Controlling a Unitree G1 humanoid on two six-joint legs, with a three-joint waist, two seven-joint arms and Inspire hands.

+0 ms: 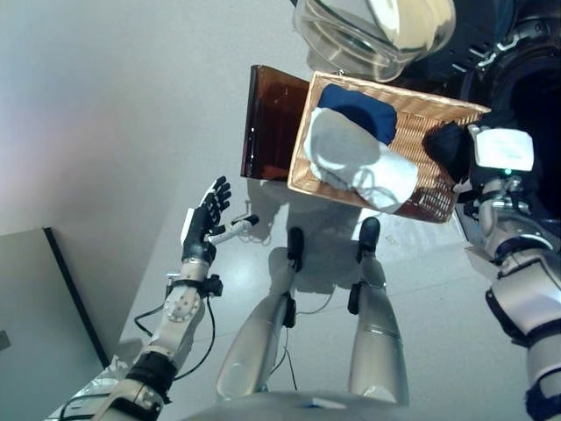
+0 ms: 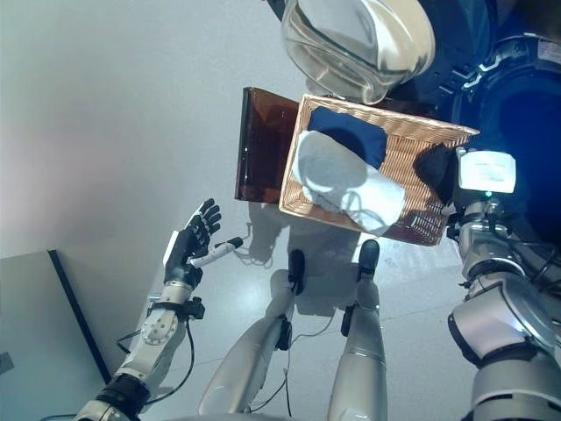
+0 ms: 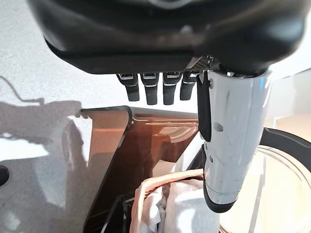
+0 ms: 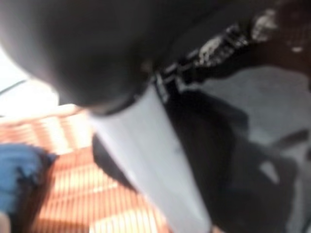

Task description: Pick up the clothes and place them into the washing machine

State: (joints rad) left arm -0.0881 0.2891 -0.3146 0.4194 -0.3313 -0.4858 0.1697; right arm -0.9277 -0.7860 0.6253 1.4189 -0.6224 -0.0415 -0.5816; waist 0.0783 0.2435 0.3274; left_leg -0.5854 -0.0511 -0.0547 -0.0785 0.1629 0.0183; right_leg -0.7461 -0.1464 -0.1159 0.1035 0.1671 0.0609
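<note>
The left hand [image 1: 209, 217] hangs in the lower left of the head views with its fingers straight and spread, thumb [image 1: 235, 230] out to the side, holding nothing above the pale floor [image 1: 114, 132]. It is well apart from the basket. The right hand [image 1: 456, 151] is at the right edge of the wicker basket [image 1: 429, 118] in the upper right of the frame, down among a black garment [image 1: 443, 140]; the wrist block covers it, and its own wrist view is too blurred to show the fingers, so I cannot tell whether it grips the cloth.

The clothes lie in the basket: a dark blue piece [image 1: 359, 112] at the far side, a white piece [image 1: 390, 180], partly in shadow, from the middle toward the near rim, and the black garment at the right end. A brown translucent panel [image 1: 267, 123] stands just beside the basket's left end. The washing machine's round glass door [image 1: 377, 26] is open at the top centre, above the basket, with the dark machine body [image 1: 526, 79] at the upper right.
</note>
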